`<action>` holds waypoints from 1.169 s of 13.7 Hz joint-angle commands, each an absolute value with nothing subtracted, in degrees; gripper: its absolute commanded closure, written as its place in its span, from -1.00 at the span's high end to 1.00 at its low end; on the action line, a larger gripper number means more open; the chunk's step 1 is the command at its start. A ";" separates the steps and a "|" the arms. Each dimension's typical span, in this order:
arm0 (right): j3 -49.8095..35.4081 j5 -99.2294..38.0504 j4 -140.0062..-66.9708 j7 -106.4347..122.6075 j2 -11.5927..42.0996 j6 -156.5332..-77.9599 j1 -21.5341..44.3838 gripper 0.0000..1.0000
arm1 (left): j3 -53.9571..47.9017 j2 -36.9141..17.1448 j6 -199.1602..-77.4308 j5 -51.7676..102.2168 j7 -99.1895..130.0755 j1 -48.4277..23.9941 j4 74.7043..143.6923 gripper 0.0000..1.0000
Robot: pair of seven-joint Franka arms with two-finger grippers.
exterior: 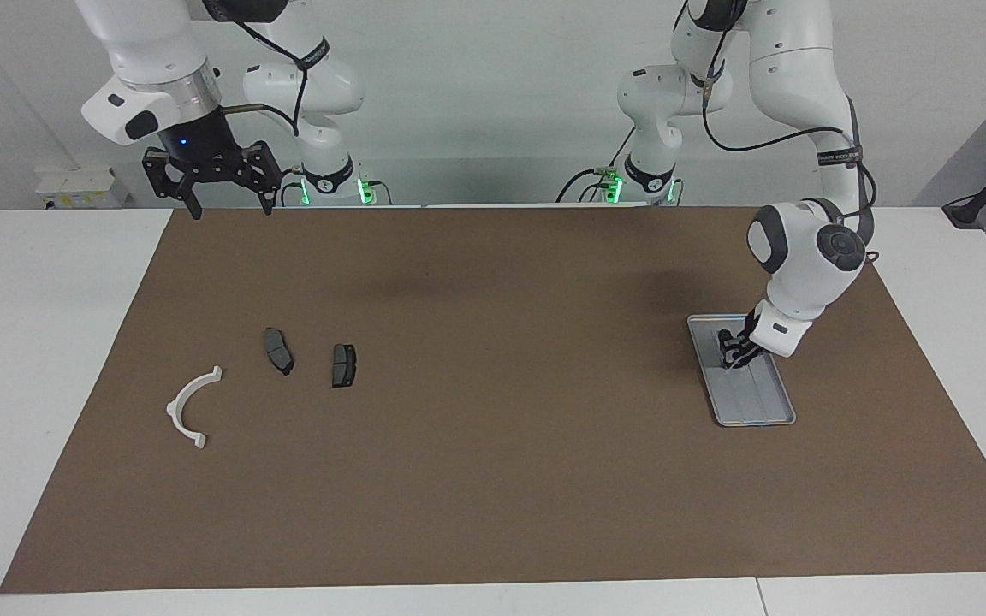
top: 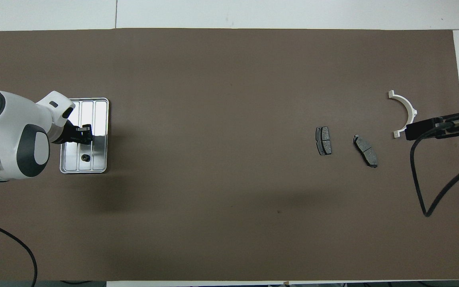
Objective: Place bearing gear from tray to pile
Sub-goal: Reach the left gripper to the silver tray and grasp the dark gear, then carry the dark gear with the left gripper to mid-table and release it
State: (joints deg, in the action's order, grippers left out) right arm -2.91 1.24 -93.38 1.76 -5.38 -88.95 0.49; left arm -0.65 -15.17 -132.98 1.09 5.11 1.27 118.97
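Left arm bent at the elbow, wrist pitched down, left gripper (exterior: pixel 734 355) low inside the tray (top: pixel 101 119); whether its fingers are spread or closed cannot be told. Bearing gear (top: pixel 85 158): small dark round part lying on the tray floor, just beside the fingers at the tray's end nearer the robots, apparently apart from them. Right arm waits, raised; right gripper (exterior: pixel 230 205) hangs over the mat at the right arm's end, fingers (exterior: pixel 196 208) spread wide, holding nothing. Pile sits well apart from the left fingers, toward the right arm's end: two dark grey pads (exterior: pixel 344 365) (exterior: pixel 278 350) side by side, then the white half-ring bracket (exterior: pixel 189 409) farther from the robots than the pads and closer to the tabletop's end. Surface: brown mat (exterior: pixel 493 479) covering most of the white tabletop (exterior: pixel 22 342). Black cables trail from both arms. Plain white wall (exterior: pixel 493 103) stands at the robots' end.
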 commanded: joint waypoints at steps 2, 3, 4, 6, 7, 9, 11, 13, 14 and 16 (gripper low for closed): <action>-2.99 -0.35 -93.69 2.81 -5.80 -89.47 0.09 1.00 | -0.18 -15.64 -127.30 5.25 7.20 0.18 112.80 -1.00; -2.99 -0.44 -93.60 2.73 -5.80 -89.56 0.09 1.00 | -0.09 -16.17 -123.61 6.40 10.77 -1.48 109.28 -1.00; -3.08 -0.44 -93.60 2.64 -5.97 -89.56 0.09 1.00 | -0.09 -16.17 -120.96 6.33 17.34 -3.93 106.73 -1.00; -3.08 -0.44 -93.43 2.55 -6.24 -89.65 0.09 1.00 | 0.09 -16.43 -120.32 5.98 29.73 -11.13 105.21 -1.00; -2.99 -0.44 -93.43 2.55 -6.24 -89.65 0.09 1.00 | 0.17 -16.52 -120.76 5.89 35.10 -14.47 105.21 -1.00; -2.99 -0.44 -93.43 2.64 -6.41 -88.95 0.00 1.00 | 0.26 -16.87 -122.59 4.93 44.77 -22.02 105.03 -1.00; -2.90 -0.44 -93.43 2.64 -7.03 -88.68 -0.44 1.00 | 0.26 -19.15 -126.38 4.40 54.63 -27.66 104.77 -1.00; -2.90 -0.44 -93.43 2.64 -7.12 -88.77 -0.35 1.00 | 0.18 -20.82 -128.66 4.04 57.11 -30.23 105.02 -1.00; -2.90 -0.44 -93.43 2.64 -7.21 -88.77 -0.44 1.00 | 0.09 -21.53 -129.89 4.04 58.26 -30.84 105.55 -1.00; -2.81 -0.44 -93.43 2.64 -7.29 -88.94 -0.44 1.00 | 0.09 -22.15 -130.96 4.04 58.71 -31.81 106.61 -1.00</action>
State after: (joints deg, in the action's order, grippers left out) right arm -2.71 1.23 -93.09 1.76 -6.57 -88.94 0.37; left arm -0.91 -21.39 -129.44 5.08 57.42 -30.96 106.20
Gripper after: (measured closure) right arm 0.000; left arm 0.656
